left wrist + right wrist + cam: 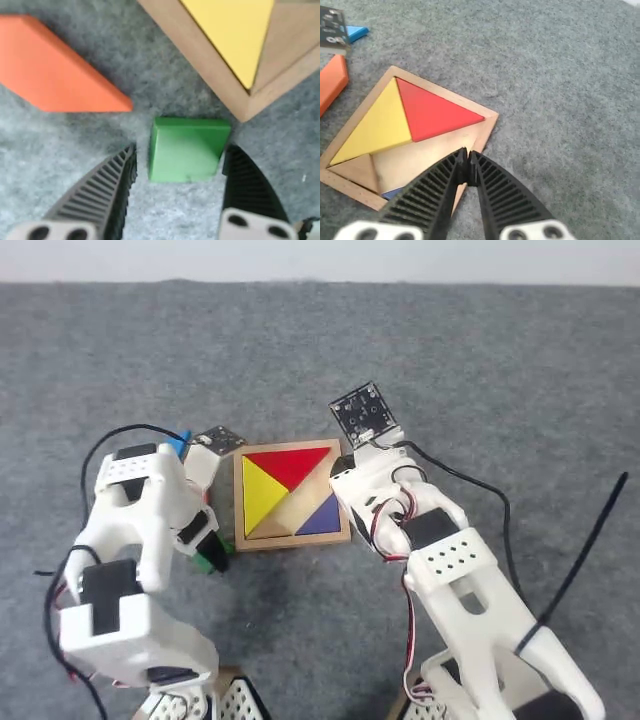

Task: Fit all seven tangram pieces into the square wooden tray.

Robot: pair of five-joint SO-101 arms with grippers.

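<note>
The square wooden tray [292, 540] lies mid-table and holds a red triangle [292, 464], a yellow triangle [259, 492] and a blue triangle [322, 517]. My left gripper [181, 150] is open, low over the mat, its fingers on either side of a green square [186, 148] just off the tray's corner [200, 55]. An orange parallelogram [60, 75] lies beside it. My right gripper [468, 160] is shut and empty, hovering over the tray's edge [492, 125] near the red triangle [432, 112] and the blue triangle.
A small blue piece [180, 443] rests on the grey mat beyond the left arm, also seen as a blue piece [356, 32] in the right wrist view. A wood-coloured triangle [355, 170] sits in the tray's corner. Open mat stretches to the far and right sides.
</note>
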